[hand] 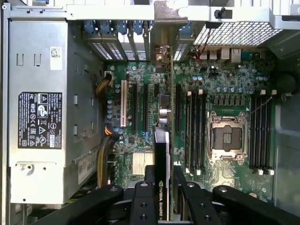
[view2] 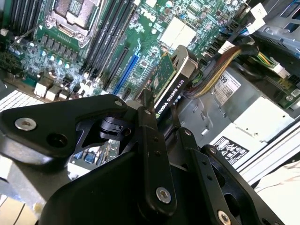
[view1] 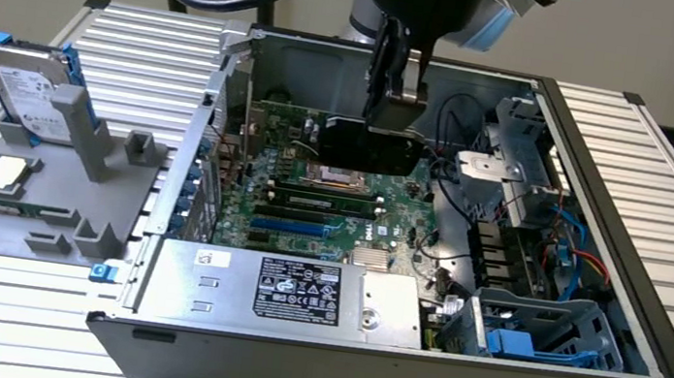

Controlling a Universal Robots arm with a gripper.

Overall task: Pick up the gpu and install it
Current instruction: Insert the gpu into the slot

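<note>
Gripper [hand: 162, 185] seen from behind its black linkage, fingers [hand: 149, 176] closed on either side of the gpu [hand: 161, 154]. Card held edge-on: black cover edge with white lettering toward the camera, green board along the other side, metal bracket end pointing toward the rear slot covers [hand: 126, 44]. Card is over the motherboard [hand: 225, 89], in line with the expansion slots [hand: 140, 105]; it is not seated. Empty CPU socket [hand: 227, 138] sits between black memory slots [hand: 194, 131]. Silver power supply [hand: 42, 108] with black label beside the board; yellow-black cable bundle [hand: 104, 159] at its edge.
</note>
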